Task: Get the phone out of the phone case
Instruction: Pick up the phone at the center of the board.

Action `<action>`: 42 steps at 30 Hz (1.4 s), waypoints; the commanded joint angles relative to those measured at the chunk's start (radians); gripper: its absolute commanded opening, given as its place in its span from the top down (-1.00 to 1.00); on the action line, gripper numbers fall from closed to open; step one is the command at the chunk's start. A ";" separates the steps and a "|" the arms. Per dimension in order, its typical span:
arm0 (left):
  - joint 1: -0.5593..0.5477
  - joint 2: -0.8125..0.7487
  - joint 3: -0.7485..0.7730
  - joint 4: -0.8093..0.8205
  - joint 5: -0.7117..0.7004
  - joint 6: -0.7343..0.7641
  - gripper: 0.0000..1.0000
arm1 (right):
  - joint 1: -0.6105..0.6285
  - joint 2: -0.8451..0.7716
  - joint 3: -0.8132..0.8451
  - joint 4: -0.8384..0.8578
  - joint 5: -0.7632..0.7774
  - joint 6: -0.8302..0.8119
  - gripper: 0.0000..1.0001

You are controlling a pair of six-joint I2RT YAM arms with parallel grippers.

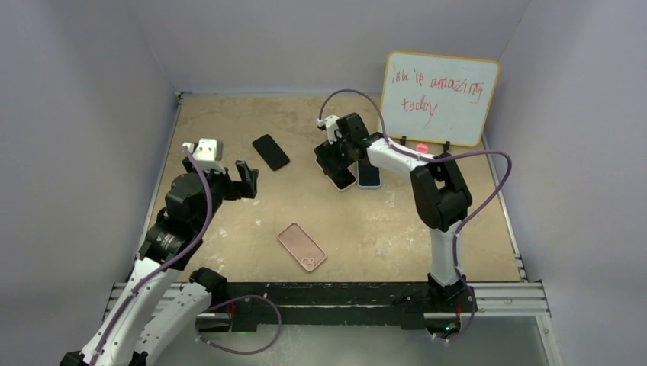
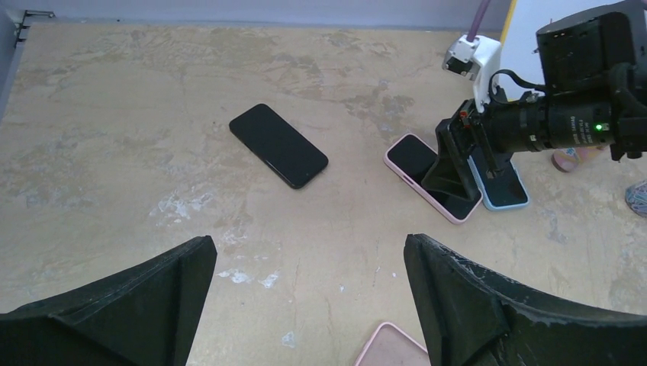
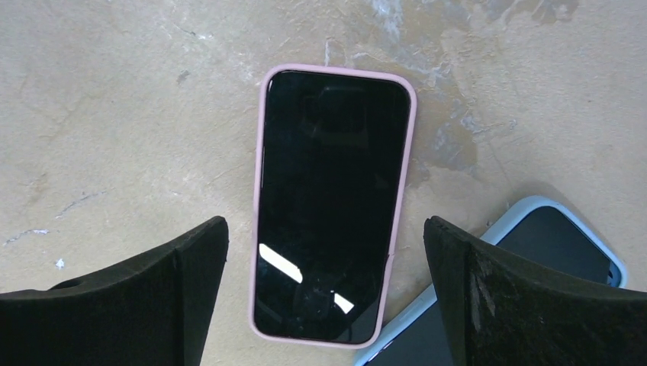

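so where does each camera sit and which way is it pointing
top external: high behind the bases, looking down on the tan table; the left arm and right arm both show.
left wrist: on the left arm, looking across the table at the bare black phone; its open jaws fill the bottom corners, with the right arm's wrist at the right.
right wrist: pointing down over the pink-cased phone; its open jaws flank it without touching.
shared: all three show the pink-cased phone and the blue-cased phone beside it.

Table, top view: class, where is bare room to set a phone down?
Bare: far-left corner beyond the black phone; the stretch between the near pink case and the pink-cased phone. Crowded: near the whiteboard, beside the blue-cased phone.
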State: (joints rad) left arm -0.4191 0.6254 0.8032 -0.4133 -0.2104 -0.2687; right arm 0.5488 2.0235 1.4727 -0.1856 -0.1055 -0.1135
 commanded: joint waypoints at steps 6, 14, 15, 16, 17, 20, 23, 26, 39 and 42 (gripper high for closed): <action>0.006 -0.010 -0.013 0.031 0.043 0.014 -0.98 | -0.016 0.073 0.099 -0.124 -0.062 -0.024 -0.98; 0.006 -0.004 -0.015 0.040 0.060 0.011 -0.98 | -0.009 0.087 0.096 -0.166 0.017 -0.038 -0.89; 0.008 -0.003 -0.016 0.041 0.063 0.010 -0.98 | -0.007 0.083 0.089 -0.170 0.026 -0.036 -0.86; 0.009 -0.002 -0.016 0.043 0.066 0.008 -0.98 | -0.003 0.080 0.081 -0.175 0.035 -0.035 -0.84; 0.010 -0.001 -0.016 0.044 0.070 0.006 -0.98 | 0.001 0.077 0.074 -0.181 0.045 -0.033 -0.81; 0.014 0.004 -0.019 0.047 0.084 -0.007 -0.98 | 0.012 0.062 0.048 -0.189 0.063 -0.021 -0.72; 0.017 0.016 -0.018 0.053 0.103 -0.022 -0.97 | 0.023 0.041 0.006 -0.166 0.083 -0.008 -0.53; 0.018 0.037 -0.016 0.057 0.119 -0.037 -0.97 | 0.034 0.003 -0.057 -0.115 0.094 0.023 -0.36; 0.017 0.205 -0.146 0.238 0.382 -0.335 -0.85 | 0.042 -0.279 -0.457 0.281 -0.134 0.314 0.57; 0.006 0.283 -0.195 0.353 0.457 -0.425 -0.75 | 0.043 -0.319 -0.540 0.373 -0.158 0.379 0.75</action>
State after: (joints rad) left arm -0.4061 0.8368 0.6601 -0.2565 0.1024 -0.5381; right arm 0.5846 1.7737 1.0061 0.0032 -0.1707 0.1272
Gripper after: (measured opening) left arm 0.901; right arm 0.763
